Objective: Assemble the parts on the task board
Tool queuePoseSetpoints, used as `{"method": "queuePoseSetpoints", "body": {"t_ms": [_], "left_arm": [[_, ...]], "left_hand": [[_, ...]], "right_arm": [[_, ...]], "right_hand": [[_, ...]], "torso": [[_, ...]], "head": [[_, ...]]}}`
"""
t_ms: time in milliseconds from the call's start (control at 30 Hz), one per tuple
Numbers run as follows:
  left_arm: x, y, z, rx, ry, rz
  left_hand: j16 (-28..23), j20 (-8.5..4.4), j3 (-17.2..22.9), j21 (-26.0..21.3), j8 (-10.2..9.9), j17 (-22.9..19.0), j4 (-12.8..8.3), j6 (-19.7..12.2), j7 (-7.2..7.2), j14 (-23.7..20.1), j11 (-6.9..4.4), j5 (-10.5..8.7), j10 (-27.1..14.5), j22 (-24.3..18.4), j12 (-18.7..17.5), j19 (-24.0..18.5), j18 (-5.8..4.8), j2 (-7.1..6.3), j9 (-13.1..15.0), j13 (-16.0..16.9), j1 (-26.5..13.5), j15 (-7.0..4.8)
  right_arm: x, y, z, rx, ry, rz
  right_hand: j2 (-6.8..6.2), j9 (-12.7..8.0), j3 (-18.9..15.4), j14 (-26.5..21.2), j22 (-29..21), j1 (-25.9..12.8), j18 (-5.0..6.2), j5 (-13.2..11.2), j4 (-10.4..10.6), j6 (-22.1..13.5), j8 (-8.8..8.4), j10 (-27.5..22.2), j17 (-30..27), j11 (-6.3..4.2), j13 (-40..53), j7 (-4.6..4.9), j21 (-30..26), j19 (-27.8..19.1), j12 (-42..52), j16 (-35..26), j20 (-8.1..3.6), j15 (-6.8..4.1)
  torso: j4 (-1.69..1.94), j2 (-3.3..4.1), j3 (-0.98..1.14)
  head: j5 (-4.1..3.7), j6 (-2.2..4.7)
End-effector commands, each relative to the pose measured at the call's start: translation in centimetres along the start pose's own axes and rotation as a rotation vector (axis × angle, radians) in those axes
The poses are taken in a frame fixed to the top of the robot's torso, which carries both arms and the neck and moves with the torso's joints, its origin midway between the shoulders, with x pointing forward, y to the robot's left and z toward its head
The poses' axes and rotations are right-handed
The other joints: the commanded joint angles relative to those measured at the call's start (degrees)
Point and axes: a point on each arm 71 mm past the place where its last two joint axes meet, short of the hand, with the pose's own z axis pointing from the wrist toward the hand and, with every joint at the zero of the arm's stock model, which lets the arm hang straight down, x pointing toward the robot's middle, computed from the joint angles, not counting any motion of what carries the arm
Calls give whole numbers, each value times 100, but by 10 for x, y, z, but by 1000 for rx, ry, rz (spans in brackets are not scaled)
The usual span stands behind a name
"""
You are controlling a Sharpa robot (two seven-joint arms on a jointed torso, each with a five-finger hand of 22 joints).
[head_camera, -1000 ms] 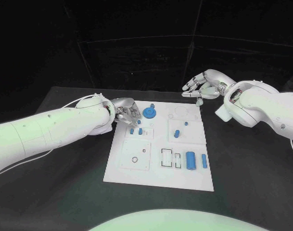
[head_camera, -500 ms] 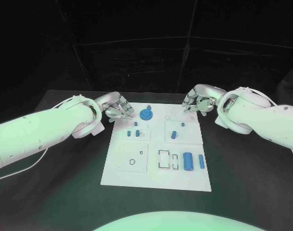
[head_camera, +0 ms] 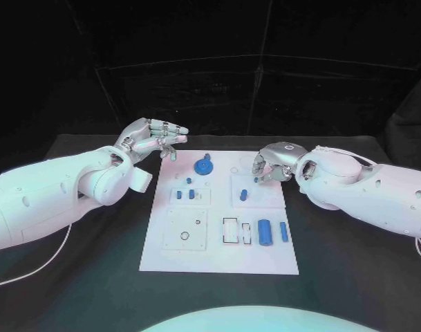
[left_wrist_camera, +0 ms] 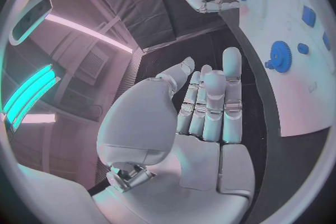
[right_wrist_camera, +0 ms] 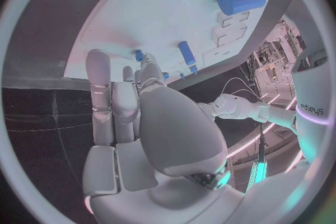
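Two blue pieces lie nearest, in the lower right part of the white task board (head_camera: 165,256): a thick blue cylinder (head_camera: 265,231) and, just to its right, a thin blue bar (head_camera: 283,232). To their left are rectangular cut-outs in the board. Further up, in the middle of the frame, two small blue pegs (head_camera: 184,195) stand side by side on the board's left half, and a short blue pin (head_camera: 242,196) sits on its right half. Above these, near the board's top edge, lies a blue gear (head_camera: 203,166).

Right of centre, the right hand (head_camera: 270,163) hangs over the board's upper right area with its fingers curled inward; nothing shows in its grasp. In the upper left, the left hand (head_camera: 151,139) is raised off the board's top left corner, fingers straight and spread a little, palm bare, holding nothing. Around the board is the black table (head_camera: 90,277).
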Motion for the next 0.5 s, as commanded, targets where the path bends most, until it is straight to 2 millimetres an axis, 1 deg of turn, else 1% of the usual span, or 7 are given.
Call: {"method": "queuePoseSetpoints", "body": {"t_ms": [33, 133, 233, 300, 367, 433, 500], "left_arm": [[-2, -5, -1, 51, -24, -142], [-2, -5, -2, 51, -25, -150], [-3, -5, -3, 52, -25, -153], [-3, -5, -4, 52, -24, -155], [-2, -6, -5, 52, -23, -157], [-2, -6, -5, 52, -22, -158], [-2, -6, -5, 51, -21, -158]], "left_hand": [[-44, -1, 28, -28, 24, -76, -12, 31, -2, -66, 7, 20, -51, -13, 40, -57, 117, 46, -6, 9, -10, -6], [-76, 1, 28, -44, 29, -135, -13, 33, 0, -101, 8, 20, -54, -23, 53, -68, 117, 46, -7, 11, -11, -5], [-90, 1, 29, -51, 31, -161, -14, 34, 1, -116, 8, 20, -55, -27, 59, -73, 117, 48, -8, 12, -11, -4], [-104, 2, 29, -60, 33, -187, -17, 33, 2, -132, 9, 20, -58, -33, 66, -79, 117, 47, -9, 13, -11, -3], [-112, 2, 29, -65, 34, -201, -17, 32, 4, -141, 10, 20, -59, -36, 70, -82, 117, 46, -9, 13, -11, -3], [-114, 2, 29, -66, 34, -205, -17, 32, 4, -143, 10, 20, -60, -37, 71, -83, 117, 46, -10, 14, -11, -3], [-121, 3, 29, -70, 35, -219, -18, 30, 6, -151, 11, 20, -62, -39, 74, -85, 117, 46, -10, 14, -12, -2]], "right_arm": [[2, 1, 1, -1, 9, -69], [4, 3, 2, -5, 16, -70], [6, 4, 3, -9, 22, -68], [6, 5, 3, -10, 25, -68], [7, 6, 4, -11, 32, -66], [8, 6, 5, -11, 39, -65], [9, 6, 5, -10, 48, -65]], "right_hand": [[-48, -4, 22, 235, 22, 20, -47, -26, 24, -32, -46, -56, 18, 16, -33, 42, 34, -41, -58, 57, -2, 53], [-49, -3, 32, 235, 48, 27, -48, -25, 17, -36, -67, -58, 36, 23, -55, 49, 58, -45, -87, 84, 5, 59], [-39, -1, 49, 236, 76, 41, -50, -21, 10, -33, -80, -50, 50, 28, -72, 54, 83, -47, -106, 106, 11, 63], [-26, 2, 66, 239, 116, 52, -55, -21, 6, -21, -87, -34, 72, 30, -85, 56, 114, -42, -117, 134, 16, 67], [16, 6, 127, 243, 193, 100, -62, -98, -10, 18, -101, 20, 109, 37, -116, 56, 182, -35, -144, 190, 26, 65], [71, 9, 215, 245, 281, 171, -68, -239, -31, 63, -117, 86, 150, 30, -147, 54, 257, -29, -173, 249, 28, 66], [112, 11, 292, 249, 371, 225, -78, -303, -46, 110, -124, 149, 188, 27, -163, 54, 328, -17, -192, 302, 30, 66]], "torso": [[1, 1, -1], [-5, 5, 5], [-6, 1, 2], [-2, 15, -1], [1, 9, 1], [-2, 5, 2], [-1, 6, 3]], "head": [[-4, -8], [1, -12], [-1, -20], [-6, -7], [-7, -36], [-9, -38], [-13, -44]]}}
